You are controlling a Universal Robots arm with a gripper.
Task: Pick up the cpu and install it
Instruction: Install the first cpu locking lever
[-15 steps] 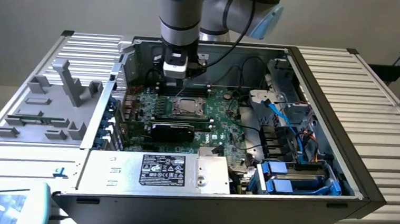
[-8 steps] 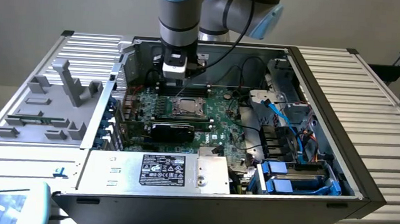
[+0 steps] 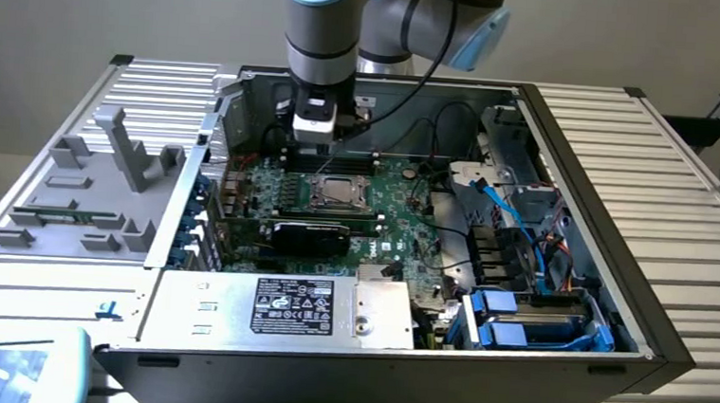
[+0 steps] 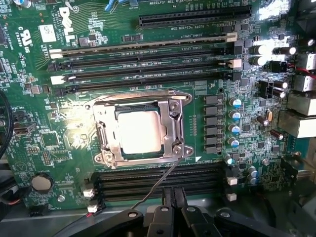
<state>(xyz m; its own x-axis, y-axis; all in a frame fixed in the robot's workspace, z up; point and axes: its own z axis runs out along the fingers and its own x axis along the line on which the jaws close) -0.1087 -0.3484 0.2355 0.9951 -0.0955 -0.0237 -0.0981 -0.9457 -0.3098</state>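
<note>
Open computer case point(image 3: 612, 224) holds the motherboard point(image 4: 44, 143). The cpu point(image 4: 139, 132) sits flat inside the metal socket frame point(image 4: 175, 129) on that board. Gripper point(image 4: 173, 193) fingers pressed together, gripping nothing, over the memory slots point(image 4: 148, 178) just beside the socket.
</note>
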